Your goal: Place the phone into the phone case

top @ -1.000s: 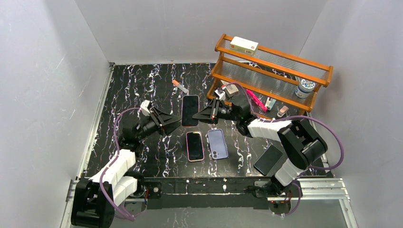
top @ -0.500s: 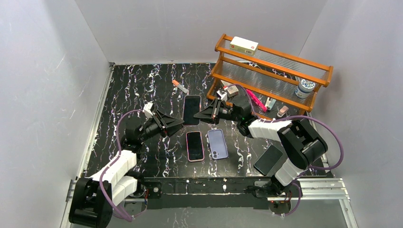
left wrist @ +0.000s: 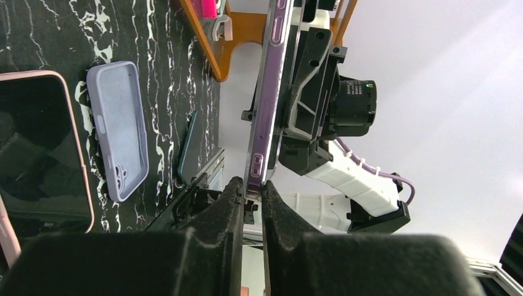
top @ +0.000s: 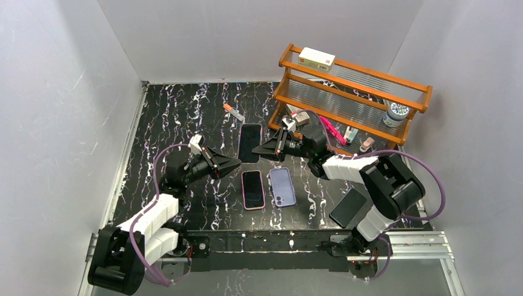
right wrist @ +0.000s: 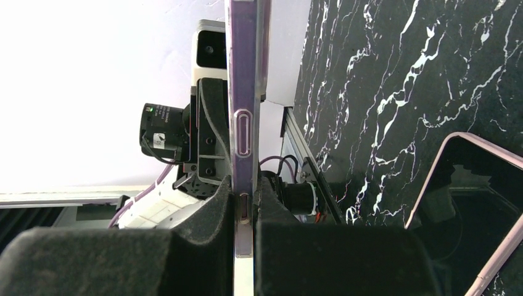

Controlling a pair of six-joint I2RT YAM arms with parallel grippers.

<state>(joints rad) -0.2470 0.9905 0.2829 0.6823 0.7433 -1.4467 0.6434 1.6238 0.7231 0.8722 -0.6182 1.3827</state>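
Pinching the near end of the purple phone (top: 248, 142), the left gripper (top: 238, 163) has its fingers drawn in to about the phone's thickness. The top view only shows its tips at the phone's near-left corner, so the hold is clear from the left wrist view alone. The phone hangs above the middle of the tabletop (top: 172, 123), screen up and dark. From both wrist cameras it appears edge-on, showing only its side buttons.

Just past its far end, toward the far edge, lies a small red-and-white stick (top: 233, 113); any print on it is too small to read. Nearer the front edge a pink-cased phone (top: 253, 189) lies flat. Just beside it to the right is the lilac phone case (top: 282, 187), hollow side up and apart from the held phone.

The right gripper (top: 264, 149) clamps the phone's right long edge, fingers tight against both faces. Small white print on each wrist camera's lens barrel is not legible.

A dark phone (top: 348, 207) lies near the front right corner, partly covered by the right arm. At the far right corner stands a wooden rack (top: 382, 77) with a white-and-yellow box (top: 316, 59) on its top shelf and a blue-lidded jar (top: 395, 113) lower down. Both have labels that are unreadable, and the arm hides the left part of the rack's lower shelf.
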